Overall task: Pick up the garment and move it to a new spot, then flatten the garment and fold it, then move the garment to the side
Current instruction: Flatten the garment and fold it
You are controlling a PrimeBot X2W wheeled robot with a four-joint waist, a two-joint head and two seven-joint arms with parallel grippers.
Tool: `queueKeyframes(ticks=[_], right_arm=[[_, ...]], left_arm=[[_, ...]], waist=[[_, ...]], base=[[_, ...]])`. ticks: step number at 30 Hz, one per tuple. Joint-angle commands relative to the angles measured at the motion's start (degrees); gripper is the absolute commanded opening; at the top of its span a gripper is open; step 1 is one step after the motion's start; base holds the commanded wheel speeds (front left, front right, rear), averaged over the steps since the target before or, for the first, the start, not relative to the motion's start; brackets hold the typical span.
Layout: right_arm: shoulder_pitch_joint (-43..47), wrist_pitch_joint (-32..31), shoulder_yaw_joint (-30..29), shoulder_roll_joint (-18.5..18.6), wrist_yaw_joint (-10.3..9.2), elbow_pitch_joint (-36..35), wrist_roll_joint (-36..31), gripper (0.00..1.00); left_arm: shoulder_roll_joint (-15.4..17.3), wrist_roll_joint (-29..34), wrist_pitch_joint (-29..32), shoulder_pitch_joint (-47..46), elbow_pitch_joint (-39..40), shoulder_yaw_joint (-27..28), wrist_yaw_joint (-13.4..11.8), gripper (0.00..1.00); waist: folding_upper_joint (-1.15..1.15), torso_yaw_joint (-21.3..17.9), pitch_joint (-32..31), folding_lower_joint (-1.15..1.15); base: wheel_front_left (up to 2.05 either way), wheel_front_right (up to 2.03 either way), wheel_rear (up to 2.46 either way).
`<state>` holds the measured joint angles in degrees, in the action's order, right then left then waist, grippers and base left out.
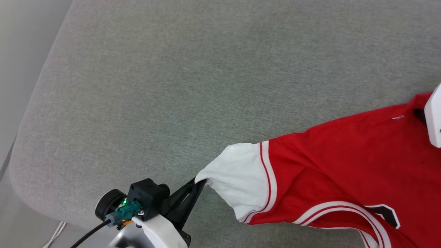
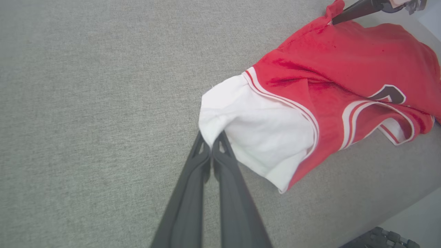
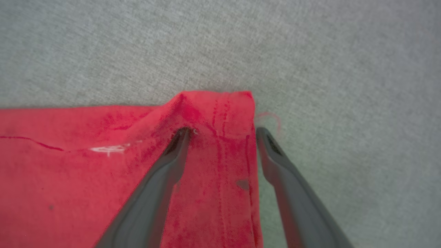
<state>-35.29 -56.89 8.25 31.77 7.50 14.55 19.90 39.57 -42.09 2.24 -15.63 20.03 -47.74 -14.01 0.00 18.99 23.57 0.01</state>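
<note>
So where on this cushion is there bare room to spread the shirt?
Bare: the cushion beyond and left of the shirt, out to its left edge. Crowded: the head view's lower right, where the shirt lies, left gripper shut on its sleeve, right gripper open astride a red corner.

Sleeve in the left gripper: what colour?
White short sleeve of the red jersey garment, red-and-white striped seam trim; clearest in left wrist view.
</note>
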Motion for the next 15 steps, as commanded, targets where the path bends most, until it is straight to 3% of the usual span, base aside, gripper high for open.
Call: queueKeyframes(ticks=[1, 10, 11, 12, 13, 15], right_arm=[[-0.1, -0.2, 0.95, 0.61, -0.02, 1.34, -0.3, 1.0], [2.45, -2.03, 5.93, 0.91, 0.02, 8.13, 1.49, 1.0], [2.86, -2.36, 6.48, 1.13, 0.06, 8.29, 1.96, 0.44], [3.23, -2.72, 6.83, 1.32, 0.07, 8.45, 2.38, 0.16], [3.59, -3.13, 7.14, 1.53, 0.07, 8.53, 2.75, 0.0], [4.12, -3.37, 7.31, 2.04, 0.07, 8.75, 3.2, 0.0]], left_arm=[[-0.42, 0.1, -0.4, -0.56, -0.25, -0.13, 0.29, 0.0], [-2.15, -0.19, -1.09, -1.32, -2.42, -0.96, 1.42, 0.0], [-2.21, -0.25, -1.17, -1.34, -2.61, -0.96, 1.44, 0.0], [-2.27, -0.3, -1.2, -1.39, -2.73, -0.97, 1.53, 0.0], [-2.31, -0.36, -1.25, -1.43, -2.89, -0.98, 1.6, 0.0], [-2.37, -0.38, -1.39, -1.36, -3.18, -0.99, 1.6, 0.0]], waist=[[0.0, 1.91, 1.53, -0.01], [0.0, 3.69, 1.69, -0.01], [0.0, 3.76, 1.59, -0.01], [0.0, 3.78, 1.46, -0.01], [0.0, 3.78, 1.32, -0.01], [0.0, 3.64, 0.95, -0.01]], base=[[0.0, 0.0, 0.0], [0.0, 0.0, 0.0], [0.0, 0.0, 0.0], [0.0, 0.0, 0.0], [0.0, 0.0, 0.0], [0.0, 0.0, 0.0]])
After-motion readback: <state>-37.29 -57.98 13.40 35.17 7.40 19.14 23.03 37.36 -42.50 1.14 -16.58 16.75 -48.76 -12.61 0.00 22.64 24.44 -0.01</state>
